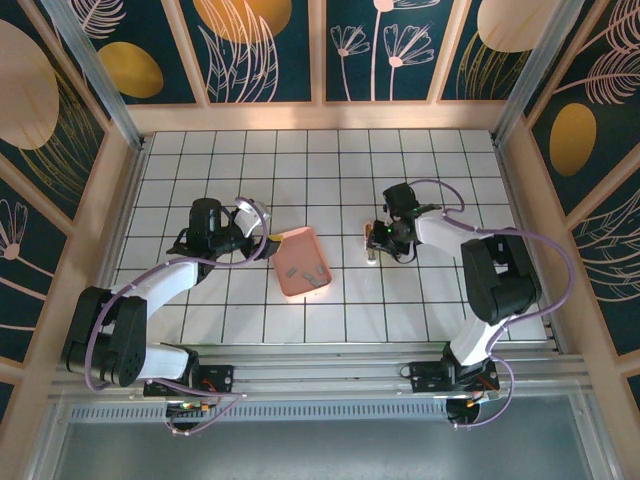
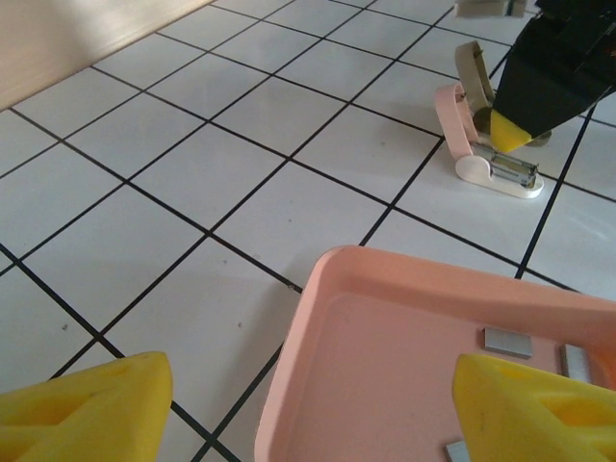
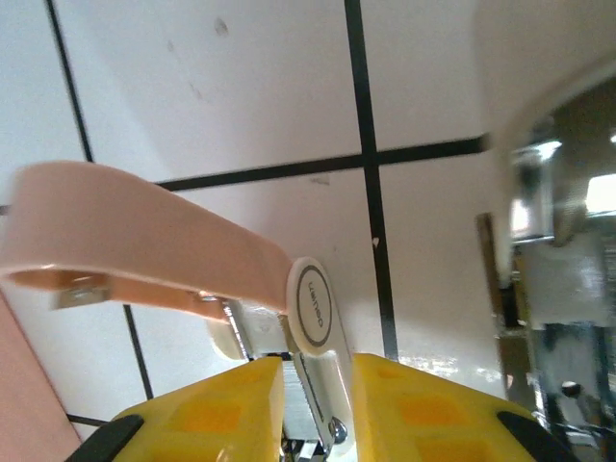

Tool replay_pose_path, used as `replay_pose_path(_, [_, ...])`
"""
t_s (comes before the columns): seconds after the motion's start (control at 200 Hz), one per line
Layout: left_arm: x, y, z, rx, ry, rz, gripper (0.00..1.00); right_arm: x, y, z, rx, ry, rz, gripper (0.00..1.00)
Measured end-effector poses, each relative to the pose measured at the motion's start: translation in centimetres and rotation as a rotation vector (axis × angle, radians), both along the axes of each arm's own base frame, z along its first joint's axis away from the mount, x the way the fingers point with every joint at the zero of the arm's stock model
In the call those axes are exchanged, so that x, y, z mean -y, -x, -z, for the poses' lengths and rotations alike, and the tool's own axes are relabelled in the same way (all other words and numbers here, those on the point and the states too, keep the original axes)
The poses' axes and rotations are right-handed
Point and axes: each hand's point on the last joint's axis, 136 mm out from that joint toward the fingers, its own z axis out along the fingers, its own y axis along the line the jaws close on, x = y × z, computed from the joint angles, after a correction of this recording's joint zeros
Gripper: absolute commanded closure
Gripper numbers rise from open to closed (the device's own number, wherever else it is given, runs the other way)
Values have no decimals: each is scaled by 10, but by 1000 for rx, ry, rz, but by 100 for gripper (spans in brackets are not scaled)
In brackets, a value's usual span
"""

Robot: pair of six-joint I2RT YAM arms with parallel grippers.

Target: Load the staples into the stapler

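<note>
Right pincer part open just above stapler; left pincer wide apart astride tray rim

Your stapler sits on the white tiles, well apart from the salmon-pink tray. It is small and hinged open: the pale pink top arm is swung up and tilted back, and the white base lies flat with its metal channel facing up. The yellow pads of the right gripper hover part open over that base, near the round white hinge. Your staples lie loose and flat on the tray floor as several short grey metallic strips, scattered apart from each other and pointing different ways.
</note>
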Motion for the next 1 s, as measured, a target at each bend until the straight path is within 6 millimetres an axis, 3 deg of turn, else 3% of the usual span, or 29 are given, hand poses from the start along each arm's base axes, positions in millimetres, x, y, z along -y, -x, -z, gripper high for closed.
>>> replay_pose_path(0.24, [-6, -10, -6, -82, 75, -120, 23, 15, -4, -72, 273, -62, 97, 73])
replay_pose_path(0.335, [-11, -19, -14, -109, 110, -198, 23, 23, 0, -88, 337, -89, 163, 73])
replay_pose_path(0.556, [-24, -37, -39, -164, 172, -357, 22, 31, 16, -95, 354, -156, 267, 72])
replay_pose_path(0.766, [-30, -52, -55, -262, 221, -471, 21, 16, 33, -106, 347, -208, 268, 71])
replay_pose_path(0.996, [-32, -50, -34, -422, 220, -537, 21, -5, 32, -100, 299, -177, 220, 70])
